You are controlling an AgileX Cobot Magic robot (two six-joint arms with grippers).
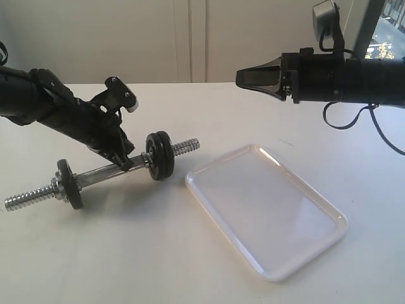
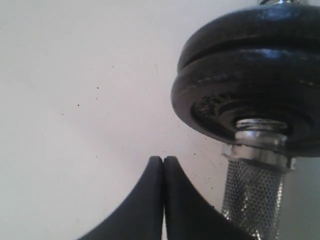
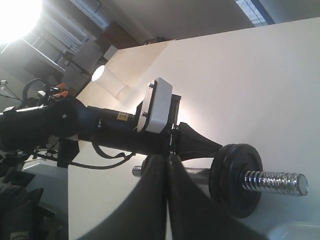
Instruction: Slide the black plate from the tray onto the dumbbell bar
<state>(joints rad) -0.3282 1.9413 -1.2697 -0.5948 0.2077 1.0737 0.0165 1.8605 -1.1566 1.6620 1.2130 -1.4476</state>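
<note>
The dumbbell bar [image 1: 104, 172] lies on the table, tilted up toward its right threaded end [image 1: 185, 147]. A pair of black discs [image 1: 159, 155] sits side by side on that end; I cannot tell which of them is the black plate. Another disc [image 1: 68, 183] sits near the left end. The white tray [image 1: 266, 209] holds nothing. My left gripper [image 1: 128, 164] is shut, its tips beside the knurled middle [image 2: 250, 195] just below the pair of discs [image 2: 250, 85], gripping nothing. My right gripper [image 1: 239, 77] hangs shut in the air above the tray's far side.
The left arm [image 3: 75, 127] stretches across the table behind the bar in the right wrist view. A corner of the tray [image 3: 295, 232] shows under the threaded end [image 3: 275, 182]. Cables hang from the right arm [image 1: 348, 79].
</note>
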